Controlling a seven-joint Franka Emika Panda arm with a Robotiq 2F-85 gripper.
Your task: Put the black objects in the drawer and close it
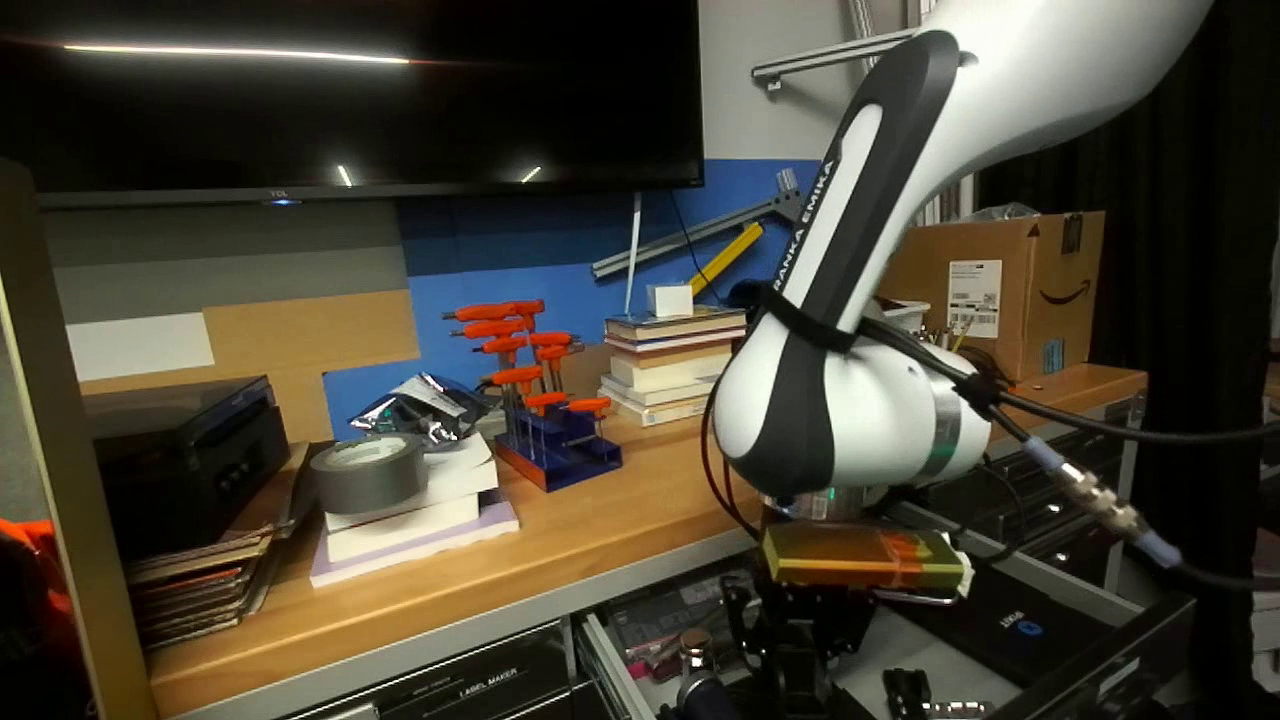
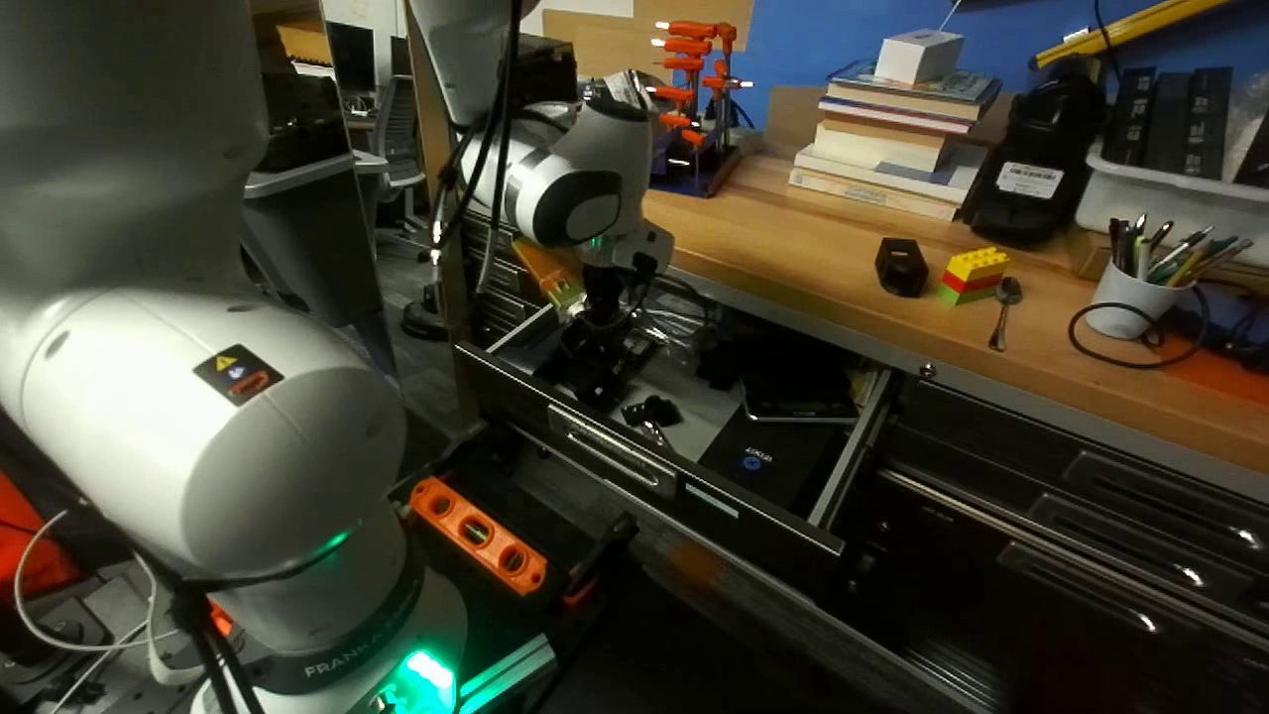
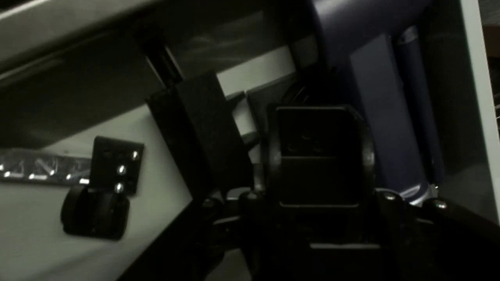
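The drawer [image 2: 516,399] stands pulled out below the wooden worktop, with its front panel [image 1: 1120,665] partly visible. My gripper [image 2: 600,369] points down inside it, towards one end. In the wrist view the gripper [image 3: 318,195] is shut on a black object [image 3: 318,156], a blocky piece with raised side walls between the fingers. Dimness hides the exact contact and whether it touches the drawer floor. Left of it lies a long black block [image 3: 211,132], and farther left a small black bracket [image 3: 101,191]. On the worktop sits another black object [image 2: 900,268].
Beside the gripper lies a dark purple tool [image 3: 390,117]. The drawer also holds a flat black box [image 2: 768,461] and a tablet [image 2: 798,399]. On the worktop are toy bricks [image 2: 975,276], a spoon [image 2: 1003,312], a pen cup [image 2: 1135,297] and stacked books [image 1: 670,370].
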